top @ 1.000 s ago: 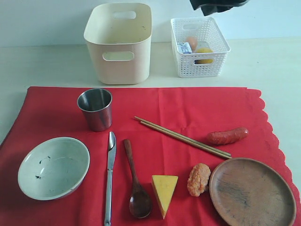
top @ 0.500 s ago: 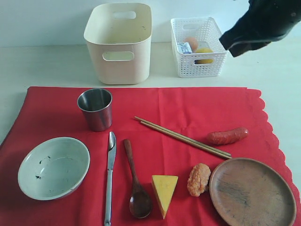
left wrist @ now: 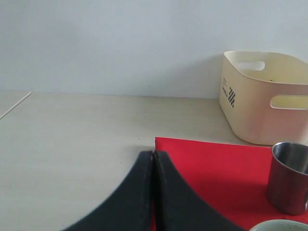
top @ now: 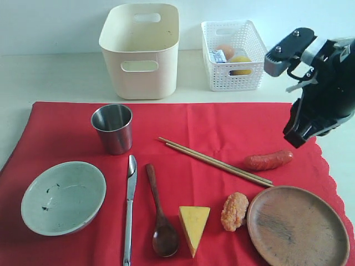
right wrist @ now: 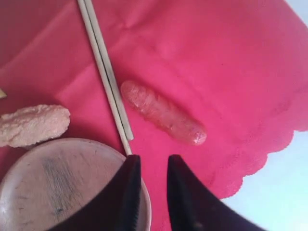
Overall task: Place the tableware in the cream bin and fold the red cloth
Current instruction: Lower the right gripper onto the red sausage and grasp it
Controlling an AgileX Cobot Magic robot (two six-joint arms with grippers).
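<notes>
Right gripper (right wrist: 153,162): fingers slightly parted, empty.
Wooden plate (right wrist: 57,185): under one fingertip.
Chopsticks (right wrist: 103,72): ends just ahead of fingertips.
Left gripper (left wrist: 153,155): fingers pressed together, empty.
Red cloth (left wrist: 216,168): corner beyond fingertips.

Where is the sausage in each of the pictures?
Exterior view: the sausage lies right of the middle, on the red cloth, above the wooden plate.
Left wrist view: not in it.
Right wrist view: the sausage lies beside the chopsticks, near the wooden plate.
Shared landmark: the red cloth, seen in all three views.
</notes>
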